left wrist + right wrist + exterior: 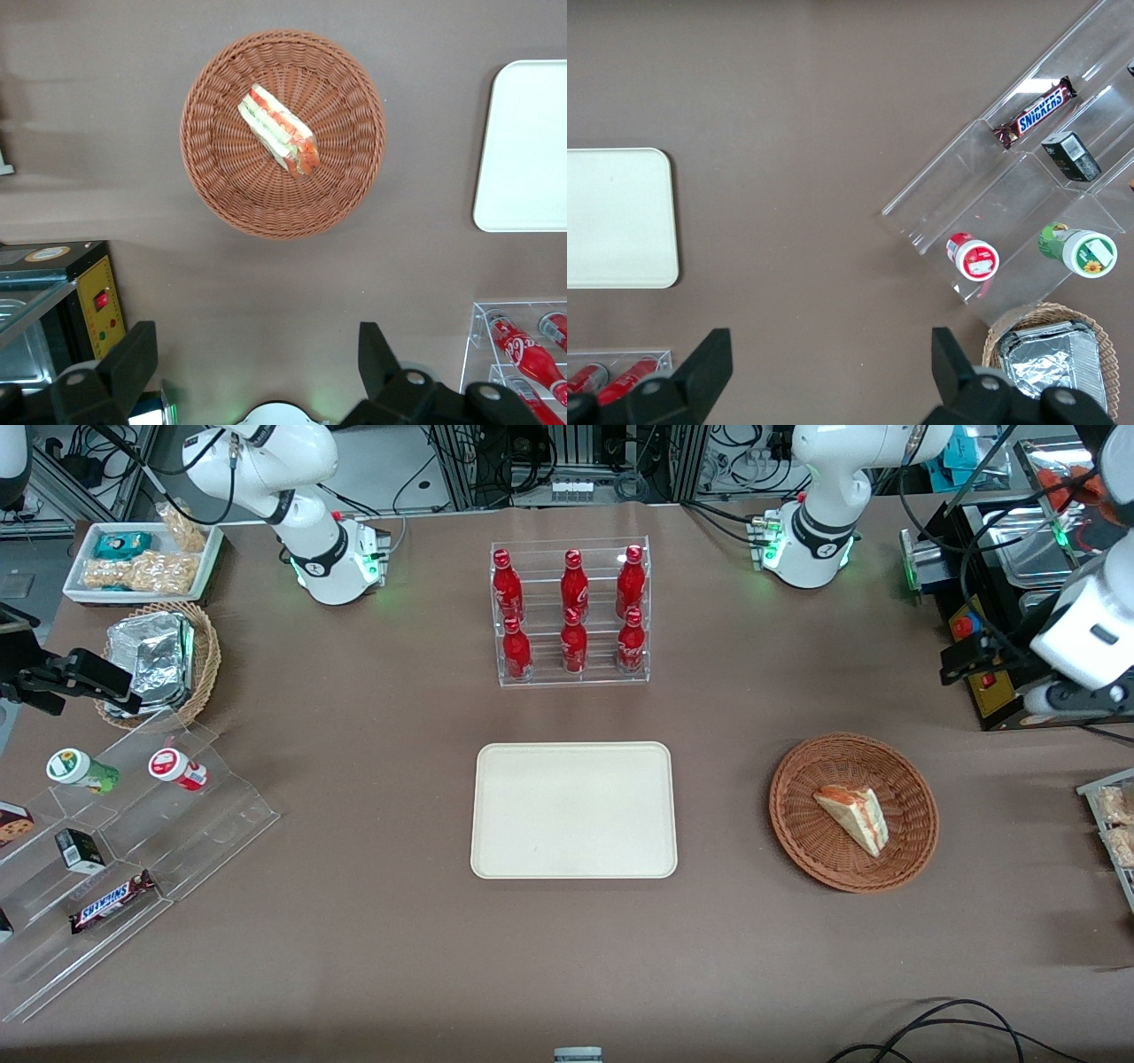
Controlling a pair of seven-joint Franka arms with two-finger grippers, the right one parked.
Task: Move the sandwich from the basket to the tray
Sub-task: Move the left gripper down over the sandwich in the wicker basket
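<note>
The sandwich (855, 815), a pale bread wedge with red-orange and green filling, lies in the round reddish-brown basket (797, 815). Both also show in the left wrist view: the sandwich (281, 128) and the basket (221, 150). The cream tray (574, 810) lies flat beside the basket, toward the parked arm's end, with nothing on it; its edge shows in the left wrist view (523, 146). My left gripper (967, 660) hangs raised, farther from the front camera than the basket and apart from it. In its wrist view the gripper (255, 350) is wide open and holds nothing.
A clear rack of red bottles (571, 613) stands farther back than the tray. A black control box with red buttons (983, 677) sits beside my gripper. A clear stepped stand with snacks (115, 850), a tan basket of foil packets (159, 660) and a white snack tray (142, 558) lie toward the parked arm's end.
</note>
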